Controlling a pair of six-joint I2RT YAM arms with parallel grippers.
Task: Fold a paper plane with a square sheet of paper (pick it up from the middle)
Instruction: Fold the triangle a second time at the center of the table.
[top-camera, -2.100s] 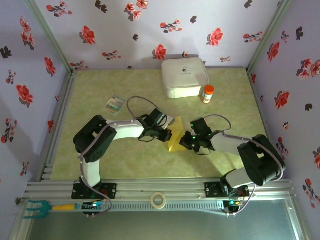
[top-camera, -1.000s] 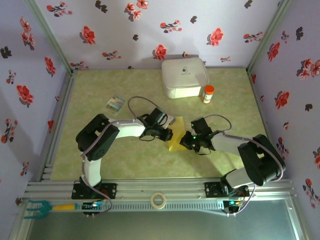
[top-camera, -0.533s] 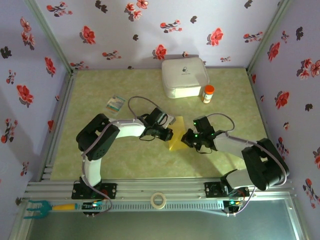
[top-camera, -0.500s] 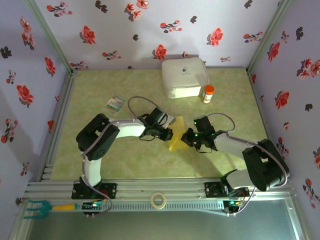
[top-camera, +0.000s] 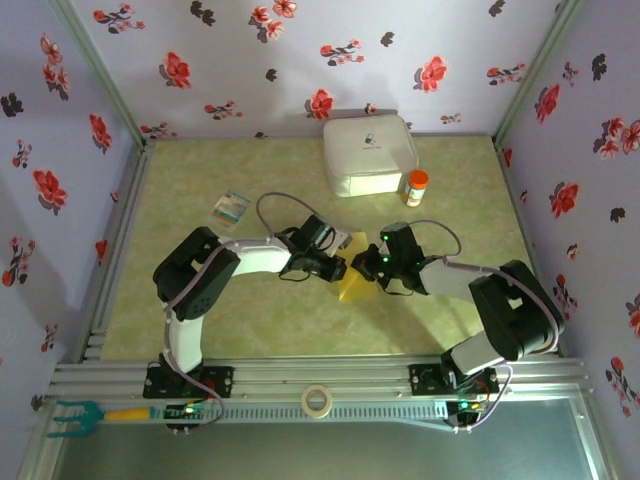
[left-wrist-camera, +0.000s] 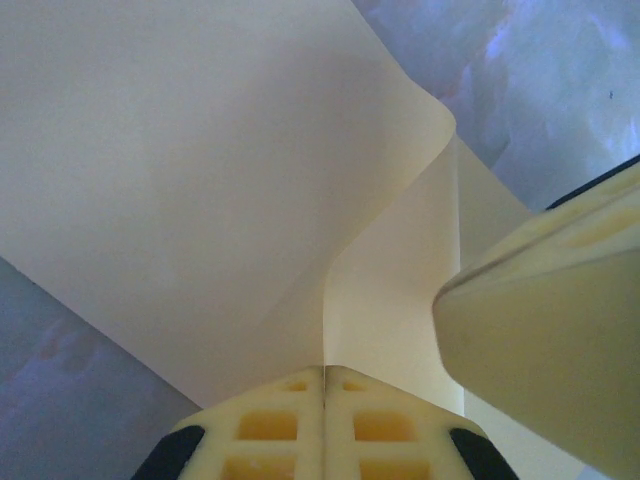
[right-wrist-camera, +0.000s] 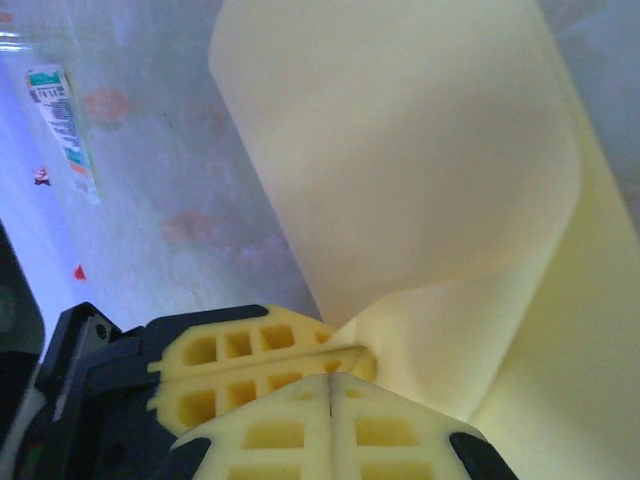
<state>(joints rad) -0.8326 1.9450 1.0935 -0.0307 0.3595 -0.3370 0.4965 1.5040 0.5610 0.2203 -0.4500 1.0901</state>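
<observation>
**Both pincers are pinching the yellow paper**

From above, you are seeing only a small bit of the square sheet of paper (top-camera: 350, 284), near the middle of the bench (top-camera: 190, 170). The arms are hiding the rest. Your left pincer (top-camera: 340, 264) and right pincer (top-camera: 368, 266) are both squeezing shut on it. Up close, the paper is curling and its edges are running off the picture. Your right pincer is sitting closer to the left one than a moment ago.

Top external: fixed high at near edge, looking down across whole bench (top-camera: 200, 170). Wrist cams: jammed right up against yellow sheet (left-wrist-camera: 200, 180), probably from opposite sides. Shared across all three: that sheet.
</observation>
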